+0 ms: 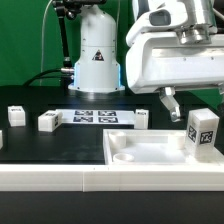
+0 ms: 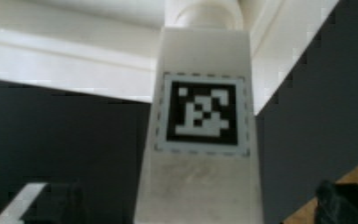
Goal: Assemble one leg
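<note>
A white leg (image 1: 203, 132) with a black-and-white tag stands upright at the exterior view's right corner of the flat white tabletop (image 1: 140, 158). In the wrist view the leg (image 2: 202, 110) fills the middle, tag facing the camera. My gripper (image 1: 190, 100) hangs just above and around the leg. Its jaws are open. In the wrist view the gripper (image 2: 185, 205) has fingertips (image 2: 25, 205) on either side of the leg, with a gap on each side. One finger (image 1: 170, 102) shows in the exterior view; the other is hidden.
Four more small white legs lie on the black table: two (image 1: 15, 115) at the exterior view's left, one (image 1: 48, 121) beside them, one (image 1: 143, 120) behind the tabletop. The marker board (image 1: 95, 117) lies at the back, before the arm's base (image 1: 97, 60).
</note>
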`<state>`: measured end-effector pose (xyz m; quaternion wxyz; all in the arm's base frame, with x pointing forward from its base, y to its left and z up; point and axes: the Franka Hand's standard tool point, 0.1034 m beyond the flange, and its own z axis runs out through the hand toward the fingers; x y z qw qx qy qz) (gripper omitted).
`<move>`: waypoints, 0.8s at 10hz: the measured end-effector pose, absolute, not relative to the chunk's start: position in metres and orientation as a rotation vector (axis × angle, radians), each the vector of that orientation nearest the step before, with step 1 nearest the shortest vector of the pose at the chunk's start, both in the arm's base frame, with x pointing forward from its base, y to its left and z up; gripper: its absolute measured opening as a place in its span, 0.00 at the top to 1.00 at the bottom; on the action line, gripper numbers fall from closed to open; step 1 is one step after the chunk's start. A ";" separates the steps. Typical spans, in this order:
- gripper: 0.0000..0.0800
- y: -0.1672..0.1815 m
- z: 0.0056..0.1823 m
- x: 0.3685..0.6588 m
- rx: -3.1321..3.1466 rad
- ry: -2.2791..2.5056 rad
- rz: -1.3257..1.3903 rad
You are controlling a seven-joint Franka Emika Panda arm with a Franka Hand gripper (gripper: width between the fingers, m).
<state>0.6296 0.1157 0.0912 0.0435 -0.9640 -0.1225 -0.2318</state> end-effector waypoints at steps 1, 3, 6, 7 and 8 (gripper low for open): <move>0.19 0.119 0.090 0.630 -2.960 -0.373 -0.566; 0.19 0.115 0.090 0.631 -2.973 -0.373 -0.363; 0.19 0.116 0.090 0.629 -2.965 -0.381 -0.081; 0.19 0.116 0.088 0.621 -2.958 -0.393 0.036; 0.19 0.118 0.089 0.617 -2.941 -0.399 0.163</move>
